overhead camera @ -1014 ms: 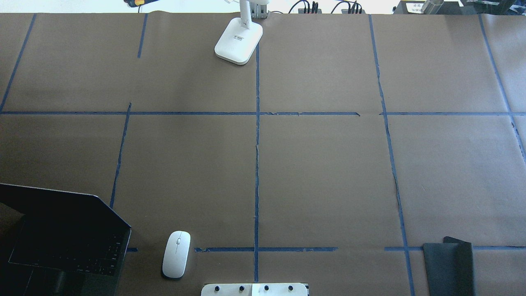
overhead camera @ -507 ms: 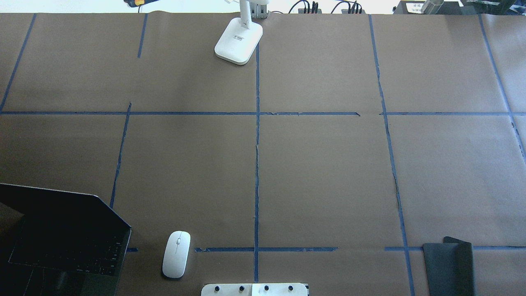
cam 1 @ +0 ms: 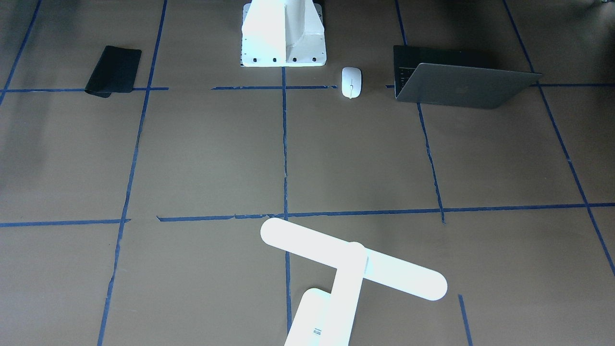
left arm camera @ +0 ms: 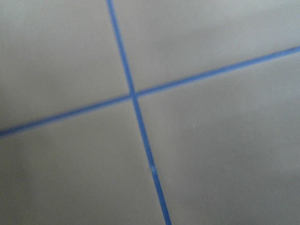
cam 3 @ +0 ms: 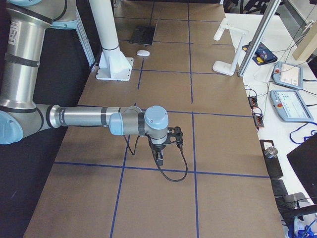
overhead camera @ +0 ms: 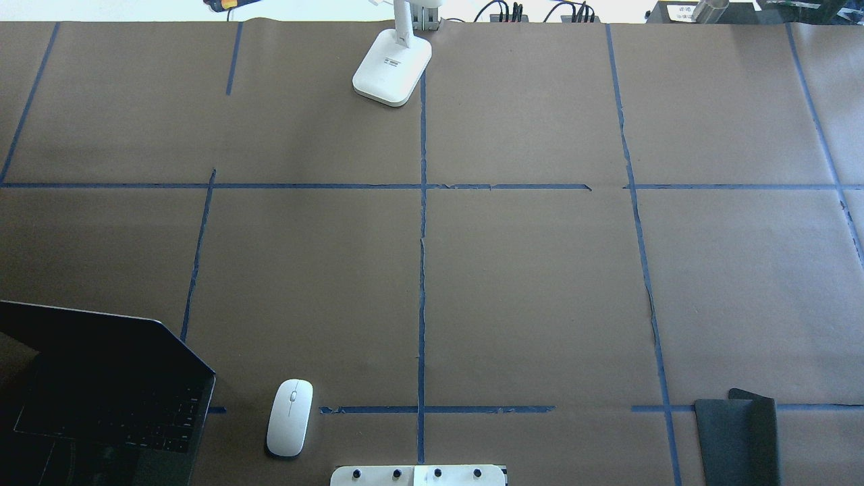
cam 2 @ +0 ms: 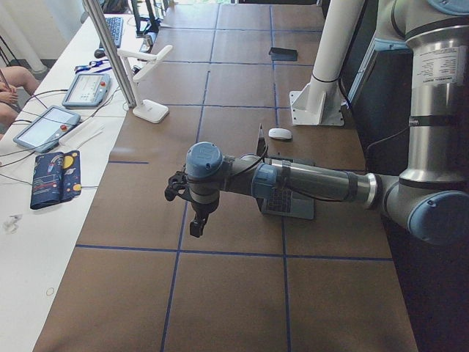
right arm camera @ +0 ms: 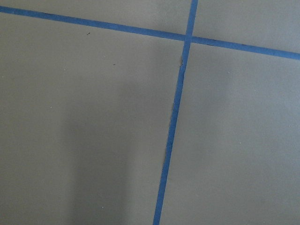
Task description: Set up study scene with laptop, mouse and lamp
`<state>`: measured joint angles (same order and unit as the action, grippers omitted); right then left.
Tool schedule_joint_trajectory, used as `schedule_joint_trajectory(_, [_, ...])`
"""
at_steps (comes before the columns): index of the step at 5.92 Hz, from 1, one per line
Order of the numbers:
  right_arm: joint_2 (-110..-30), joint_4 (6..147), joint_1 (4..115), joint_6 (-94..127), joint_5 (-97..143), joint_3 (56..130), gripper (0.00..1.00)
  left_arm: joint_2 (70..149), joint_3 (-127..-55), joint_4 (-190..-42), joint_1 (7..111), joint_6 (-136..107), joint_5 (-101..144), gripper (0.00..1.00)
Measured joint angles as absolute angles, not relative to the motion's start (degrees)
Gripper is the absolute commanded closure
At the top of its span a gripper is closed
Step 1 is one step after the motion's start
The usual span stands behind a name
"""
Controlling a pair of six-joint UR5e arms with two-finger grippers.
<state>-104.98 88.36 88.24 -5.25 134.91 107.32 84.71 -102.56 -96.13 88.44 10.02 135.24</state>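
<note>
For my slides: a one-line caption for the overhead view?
Open laptop and mouse at bottom left, lamp at top centre, black mat at bottom right of the taped table.

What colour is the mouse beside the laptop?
The mouse is white with a grey centre line; overhead exterior view.

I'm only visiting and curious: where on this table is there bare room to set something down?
The widest free patch is the table's middle, between the lamp at the far edge and the mouse near the robot. Also bare: between the pedestal and the black mat. Most crowded: the near-left corner, laptop beside mouse.
</note>
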Motion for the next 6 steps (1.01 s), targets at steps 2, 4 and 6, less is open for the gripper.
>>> schedule_joint_trajectory(2, [-105.0,88.3,88.2,-5.4,134.9,107.3,0.00,83.2,-102.6,-113.0,80.1,7.1,135.2,0.00])
schedule_joint_trajectory(4, [-105.0,88.3,88.2,-5.4,134.9,107.2,0.00,86.1,-105.1,-121.4,71.1,4.5,138.8,0.00])
schedule_joint_trajectory(6, [-105.0,88.3,88.2,-5.5,134.8,107.2,0.00,86.7,-113.3,-122.4,64.3,4.1,140.3,0.00])
